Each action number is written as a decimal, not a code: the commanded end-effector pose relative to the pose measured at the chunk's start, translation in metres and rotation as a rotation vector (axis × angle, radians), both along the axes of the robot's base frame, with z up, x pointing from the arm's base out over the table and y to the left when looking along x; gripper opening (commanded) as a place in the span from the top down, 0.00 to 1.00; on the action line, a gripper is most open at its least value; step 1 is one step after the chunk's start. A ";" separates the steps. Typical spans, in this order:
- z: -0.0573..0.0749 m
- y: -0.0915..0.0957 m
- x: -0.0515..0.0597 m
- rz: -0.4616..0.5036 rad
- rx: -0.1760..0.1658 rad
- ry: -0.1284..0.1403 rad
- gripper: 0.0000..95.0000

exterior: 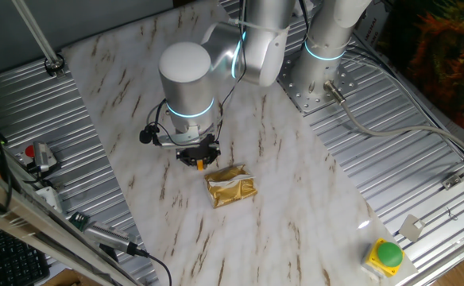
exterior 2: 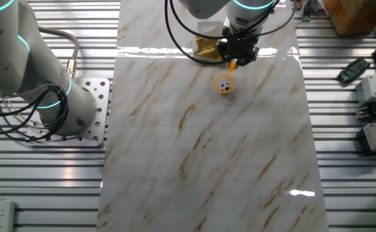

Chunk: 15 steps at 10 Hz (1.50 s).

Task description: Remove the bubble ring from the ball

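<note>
The ball [exterior 2: 225, 84] is tiny, white with black patches, and sits on the marble table. The orange-yellow bubble ring [exterior 2: 226, 89] circles it, and its short handle [exterior 2: 232, 65] points up toward my gripper. My gripper [exterior 2: 235, 61] is right over the handle end, with the fingers closed on it. In one fixed view the gripper [exterior: 199, 161] hangs low over the table with a bit of the orange handle [exterior: 201, 166] showing under it. The ball and the ring's loop are hidden behind the gripper there.
A crumpled gold foil packet [exterior: 230, 187] lies right beside the gripper; it also shows in the other fixed view [exterior 2: 207, 46]. A green button on a yellow base [exterior: 388, 254] sits at the table's corner. A second arm [exterior 2: 33, 71] stands on the ribbed metal at one side.
</note>
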State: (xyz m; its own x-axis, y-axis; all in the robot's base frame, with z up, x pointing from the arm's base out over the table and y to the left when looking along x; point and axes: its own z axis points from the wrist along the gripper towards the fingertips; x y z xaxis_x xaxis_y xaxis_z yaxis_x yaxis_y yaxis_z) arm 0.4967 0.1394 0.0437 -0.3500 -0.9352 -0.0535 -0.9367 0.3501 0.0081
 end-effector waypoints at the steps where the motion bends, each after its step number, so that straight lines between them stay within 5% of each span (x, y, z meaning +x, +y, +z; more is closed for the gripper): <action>1: 0.010 -0.006 0.002 -0.008 0.003 0.010 1.00; 7: 0.035 -0.048 0.004 -0.092 -0.028 -0.001 1.00; 12: 0.034 -0.097 0.019 -0.201 -0.024 -0.017 1.00; 15: 0.031 -0.125 0.014 -0.258 -0.015 -0.014 1.00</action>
